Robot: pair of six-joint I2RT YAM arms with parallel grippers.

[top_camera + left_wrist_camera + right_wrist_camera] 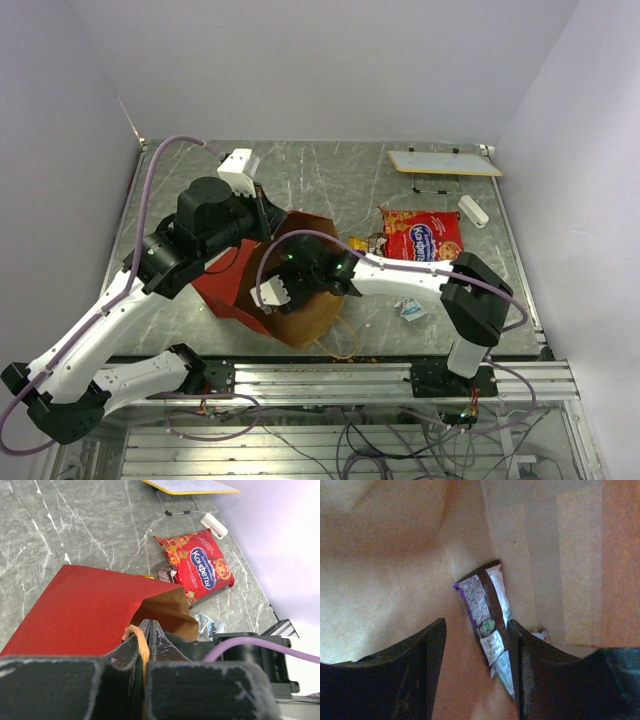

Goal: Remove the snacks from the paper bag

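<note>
L gripper (149,626) clamped tight on tan handle (142,647) at mouth of bag (228,292); bag lies on table (330,180), red outside, kraft inside. R gripper (476,625) is inside bag, jaws apart, nothing gripped; brown-purple bar (489,612) lies on kraft floor betw. its fingers, contact unclear. Red packet (422,236) and silver wrapper (412,310) lie out on table, R of bag.

Left arm (110,310) extended, left fingers (127,652) pinched shut, right arm (410,278) bent leftward, right fingers (415,672) seemingly parted
</note>
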